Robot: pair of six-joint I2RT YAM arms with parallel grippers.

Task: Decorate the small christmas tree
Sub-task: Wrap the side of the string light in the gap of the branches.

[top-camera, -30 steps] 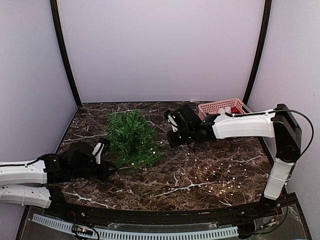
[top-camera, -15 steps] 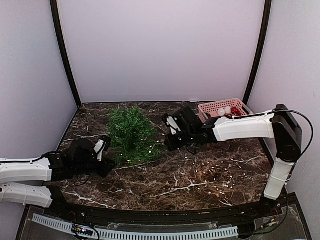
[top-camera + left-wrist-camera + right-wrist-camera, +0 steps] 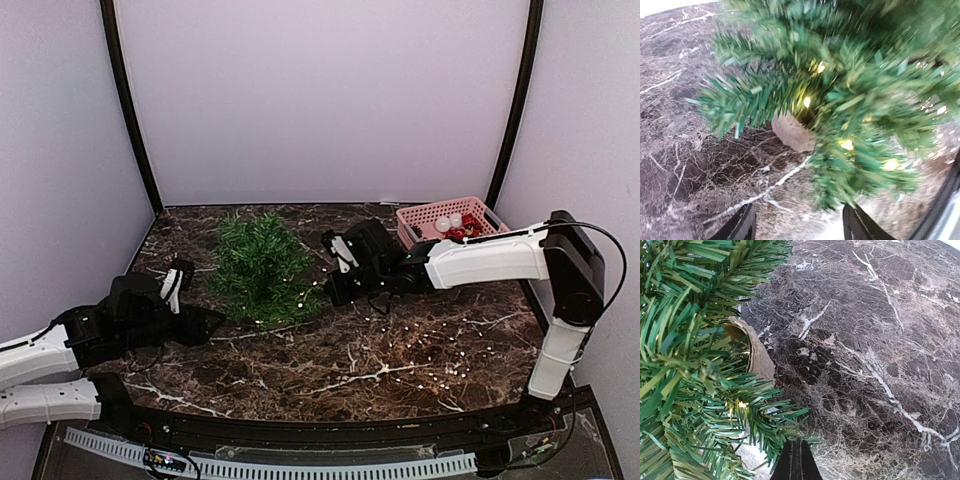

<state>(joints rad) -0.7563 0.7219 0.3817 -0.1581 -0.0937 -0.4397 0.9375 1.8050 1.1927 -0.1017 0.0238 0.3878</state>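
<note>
Your small christmas tree (image 3: 262, 268) stands left of centre on the counter (image 3: 300, 385), a few lights glowing in its branches. Your left end effector (image 3: 799, 224) hangs partly open just beside its base, gripping nothing. Your right end effector (image 3: 796, 460) is pinched tight at the tree's right edge. Early days, I'd say: most of the light string (image 3: 432, 350) lies loose on the counter, and the red ornaments (image 3: 462, 231) sit in the pink basket (image 3: 422, 213).

White shells, black joints on left arm (image 3: 30, 352) and right arm (image 3: 490, 258); black jaws, black cables.
</note>
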